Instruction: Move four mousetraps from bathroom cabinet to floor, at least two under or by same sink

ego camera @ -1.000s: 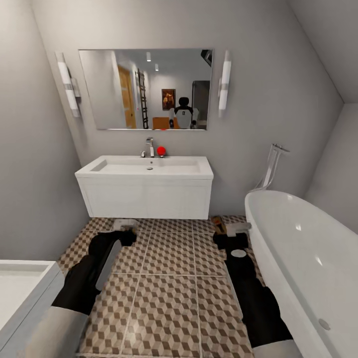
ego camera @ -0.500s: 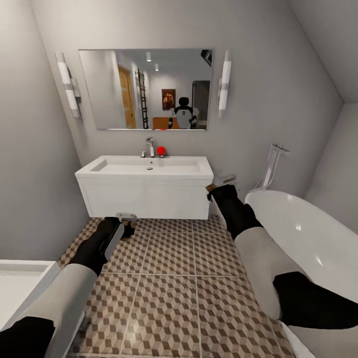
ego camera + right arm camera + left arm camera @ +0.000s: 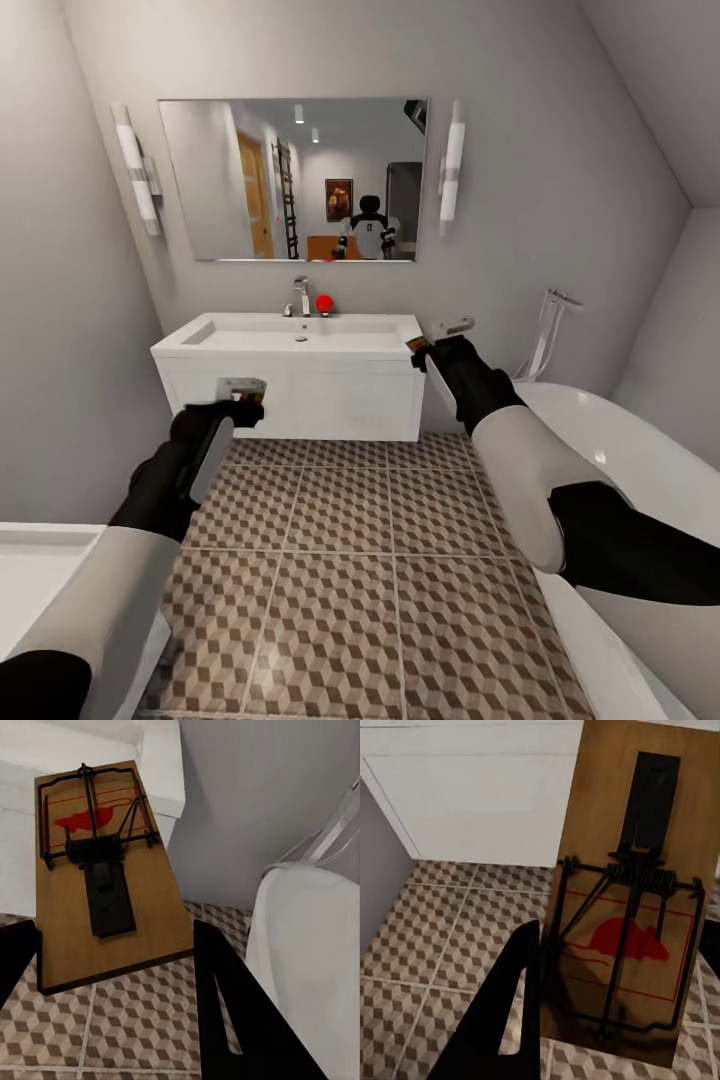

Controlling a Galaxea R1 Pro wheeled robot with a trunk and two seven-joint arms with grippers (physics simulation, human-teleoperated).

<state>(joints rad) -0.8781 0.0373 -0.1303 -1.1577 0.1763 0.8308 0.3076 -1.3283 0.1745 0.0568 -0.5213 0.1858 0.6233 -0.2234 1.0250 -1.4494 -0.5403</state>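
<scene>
A: Both arms have risen since half a second ago. The left end effector (image 3: 238,398) was low over the bathroom floor (image 3: 340,560) and now hangs in front of the white vanity; the right end effector (image 3: 437,343) has climbed from beside the vanity's lower corner to level with the rim of the sink (image 3: 300,338).

B: So nothing has been set down?

A: No. Each end effector is closed on a mousetrap. In the left wrist view the left mousetrap (image 3: 630,900) is held at its near edge, with one dark finger (image 3: 506,1012) showing alongside the board. In the right wrist view the right mousetrap (image 3: 105,870) sits between two dark fingers (image 3: 225,1020), clamped at its near end.

B: What does rising mean for the task?

A: I judge it a step away from placing: both traps are well above the tiles and must come down again, ideally under or beside the sink.

B: Which way do they point?

A: Each board's long axis runs out along its fingers, away from the wrist. On the left trap the red mouse print and spring are nearer the fingers, the black plate at the far end towards the vanity. On the right trap it is reversed: plate near, red print far, towards the vanity's corner, with the bathtub (image 3: 315,945) beside it
</scene>
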